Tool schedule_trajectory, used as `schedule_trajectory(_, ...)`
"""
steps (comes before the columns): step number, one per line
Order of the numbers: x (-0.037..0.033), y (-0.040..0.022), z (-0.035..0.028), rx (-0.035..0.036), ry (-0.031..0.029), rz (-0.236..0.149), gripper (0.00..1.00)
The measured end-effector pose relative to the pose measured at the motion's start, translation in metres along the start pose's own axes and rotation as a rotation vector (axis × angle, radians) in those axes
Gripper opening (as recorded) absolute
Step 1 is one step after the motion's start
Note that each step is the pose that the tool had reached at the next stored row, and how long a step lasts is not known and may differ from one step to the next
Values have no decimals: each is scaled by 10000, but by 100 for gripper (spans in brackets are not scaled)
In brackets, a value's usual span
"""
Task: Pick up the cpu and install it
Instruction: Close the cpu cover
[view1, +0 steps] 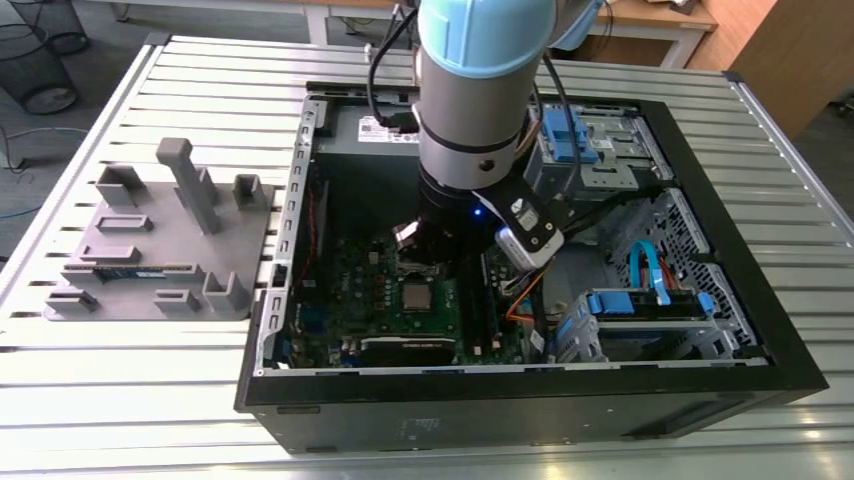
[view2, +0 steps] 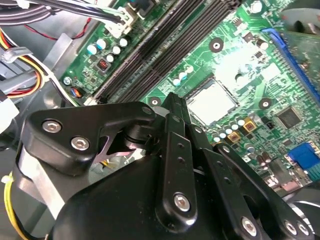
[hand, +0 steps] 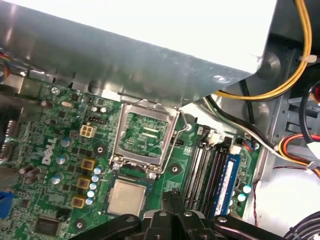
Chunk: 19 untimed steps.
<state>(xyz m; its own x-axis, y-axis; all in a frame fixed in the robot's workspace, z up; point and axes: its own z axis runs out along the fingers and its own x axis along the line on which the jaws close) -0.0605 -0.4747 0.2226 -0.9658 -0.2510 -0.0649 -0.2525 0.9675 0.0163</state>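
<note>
The cpu (view1: 418, 296), a small square chip with a silvery top, lies flat in its socket on the green motherboard (view1: 340, 275) inside the open computer case. Both wrist views show the cpu (view2: 212, 101) (hand: 127, 196) too. The socket's metal load plate (hand: 143, 136) stands swung open right beside the chip. My gripper (view1: 430, 250) hangs just above the board, close to the chip. Its black fingers (view2: 173, 107) meet at the tips, shut with nothing between them, and the fingertips (hand: 174, 196) sit beside the chip's edge.
A grey holder tray (view1: 160, 250) lies outside the case on the exterior view's left, with a green memory stick (view1: 127, 270) in it. The grey power-supply box (hand: 150, 65) and yellow cables (hand: 280, 85) crowd the socket. Memory slots (hand: 210, 170) run alongside. Blue-tabbed drive bays (view1: 647, 300) stand at the exterior view's right.
</note>
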Motion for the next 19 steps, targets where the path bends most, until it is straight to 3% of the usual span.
schedule_trajectory(19, -137, 121, 36, -28, -7, -17, 11)
